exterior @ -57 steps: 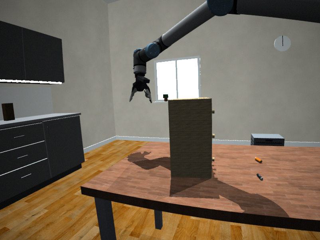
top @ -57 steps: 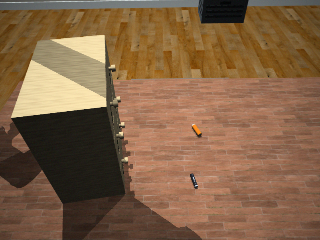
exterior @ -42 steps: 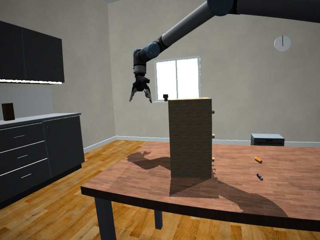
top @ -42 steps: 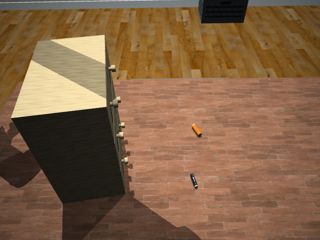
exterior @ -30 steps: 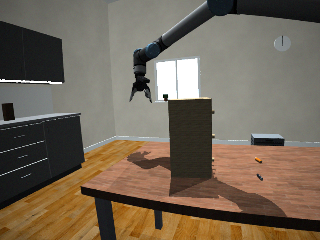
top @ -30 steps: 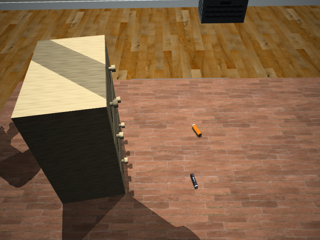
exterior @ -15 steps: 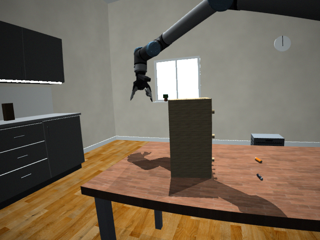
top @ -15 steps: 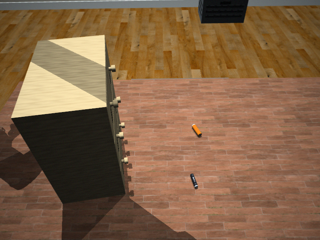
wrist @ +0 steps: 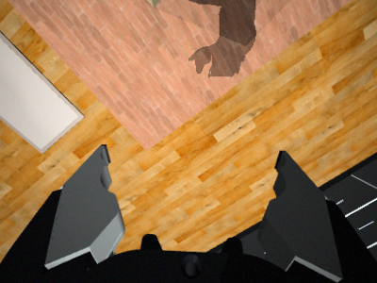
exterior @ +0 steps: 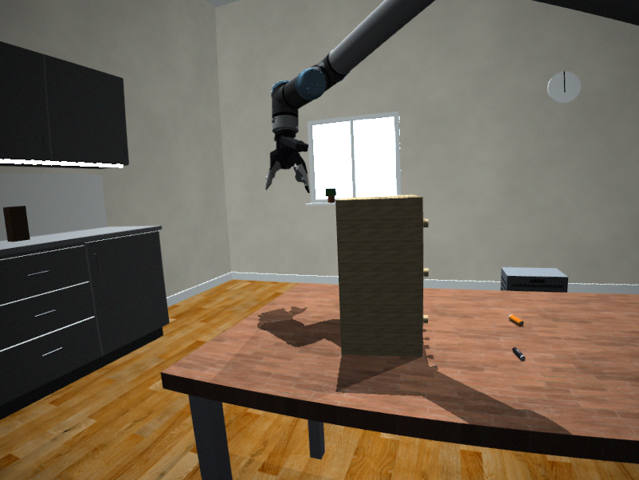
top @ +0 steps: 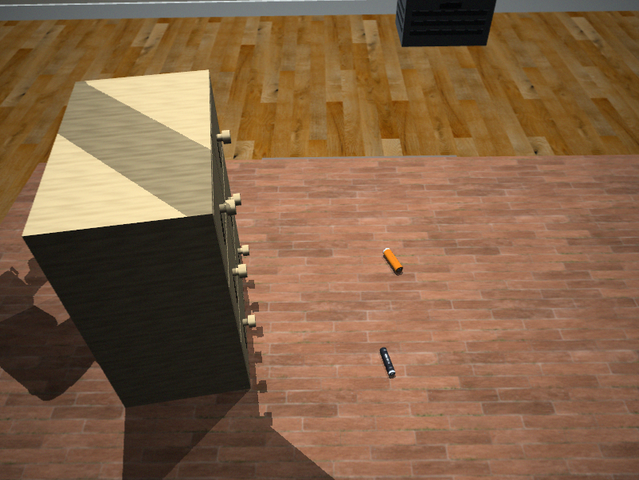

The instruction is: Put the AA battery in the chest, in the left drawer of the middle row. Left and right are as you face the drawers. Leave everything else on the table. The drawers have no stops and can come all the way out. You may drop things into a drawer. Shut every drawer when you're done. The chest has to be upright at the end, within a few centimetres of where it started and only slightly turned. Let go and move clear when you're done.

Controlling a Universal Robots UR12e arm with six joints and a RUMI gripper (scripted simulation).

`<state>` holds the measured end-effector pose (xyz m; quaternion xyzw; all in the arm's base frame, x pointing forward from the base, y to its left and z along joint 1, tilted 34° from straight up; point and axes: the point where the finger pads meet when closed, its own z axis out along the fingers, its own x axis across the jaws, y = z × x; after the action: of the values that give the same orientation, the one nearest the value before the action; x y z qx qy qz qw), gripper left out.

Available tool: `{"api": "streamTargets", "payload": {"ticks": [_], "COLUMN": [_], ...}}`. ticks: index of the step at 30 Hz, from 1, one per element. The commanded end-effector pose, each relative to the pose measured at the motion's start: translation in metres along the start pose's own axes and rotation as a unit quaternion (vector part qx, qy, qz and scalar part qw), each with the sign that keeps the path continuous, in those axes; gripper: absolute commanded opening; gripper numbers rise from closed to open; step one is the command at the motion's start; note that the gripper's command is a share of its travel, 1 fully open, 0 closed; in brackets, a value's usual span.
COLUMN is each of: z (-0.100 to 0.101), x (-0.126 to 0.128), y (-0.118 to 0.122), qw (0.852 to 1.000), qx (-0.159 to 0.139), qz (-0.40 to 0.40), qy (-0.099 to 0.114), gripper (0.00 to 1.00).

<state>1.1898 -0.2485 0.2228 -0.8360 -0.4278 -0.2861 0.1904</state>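
Chest (top: pixel 139 309) (exterior: pixel 381 278) with six visible round knobs (top: pixel 241 270) (exterior: pixel 425 271).

Lit unevenly: pale and banded with shade atop the chest (top: pixel 118 155) (exterior: pixel 379 278), dark on its near side. Casts jagged, hard-edged shadows in differing directions over the table (top: pixel 464 320) (exterior: pixel 578 377) (wrist: pixel 118 71). Glares white at the window (exterior: pixel 330 159).

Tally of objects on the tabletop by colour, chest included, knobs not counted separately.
Orange: 1, the orange cylinder
Black: 1, the black cylinder
Pale wood: 1, the chest
Total: 3
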Motion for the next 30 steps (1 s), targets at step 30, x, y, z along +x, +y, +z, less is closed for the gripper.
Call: {"api": "streamTargets", "payload": {"ticks": [30], "z": [-0.076], "x": [-0.055], "y": [-0.217], "qw": [0.991], "qx": [-0.028], "qz": [-0.127], "qy": [-0.023], "gripper": [1.0]}}
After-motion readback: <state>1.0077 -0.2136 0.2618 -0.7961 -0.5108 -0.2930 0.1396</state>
